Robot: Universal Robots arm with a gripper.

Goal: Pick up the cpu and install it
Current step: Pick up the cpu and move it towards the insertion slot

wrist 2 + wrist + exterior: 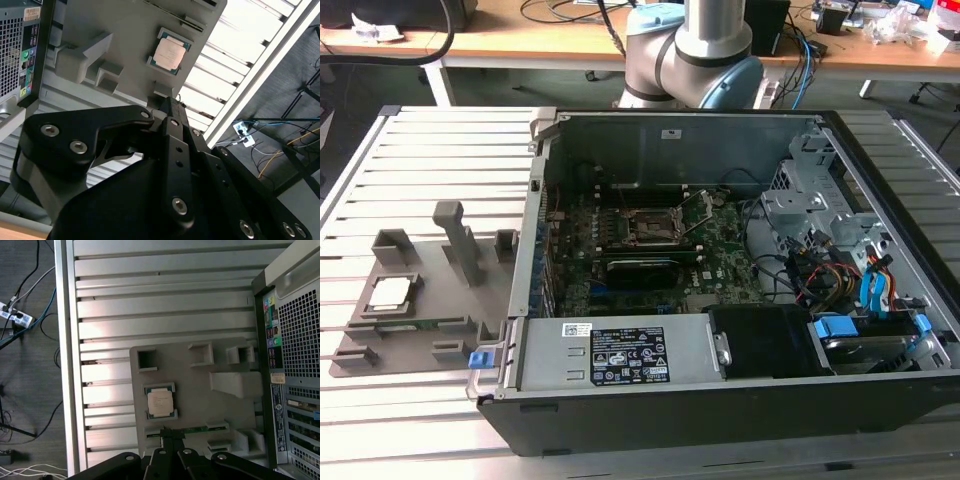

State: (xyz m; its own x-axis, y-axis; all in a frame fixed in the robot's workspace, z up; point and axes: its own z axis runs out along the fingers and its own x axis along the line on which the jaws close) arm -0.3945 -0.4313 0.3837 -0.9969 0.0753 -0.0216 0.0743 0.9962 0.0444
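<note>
Tool point(168, 101) hangs above the bench point(150, 290) with nothing in it. Its black linkages run down to a narrow tip in both wrist views point(167, 436), and that tip is together. The cpu point(160, 401) lies flat, silvery face up, in its square nest just beyond the tool's tip and below it, clearly apart from it and untouched. The second wrist view point(169, 51) shows it the same way. The nest belongs to the grey fixture plate point(200, 375), whose raised blocks and pockets stand around the chip. A thin green strip point(192, 429) sits in the plate closer to the tool than the chip does. The plate rests on the slatted bench beside the open computer case point(720, 250), where the black socket point(650, 228) waits with its metal frame lifted, well away from the tool on the far side of the plate. By my reading, the step in hand is the approach for the pickup, and the install is not yet begun. Taking the chip would call for centring the tool squarely over it, clear of the nest walls, and gripping its thin edges level without tipping it.
</note>
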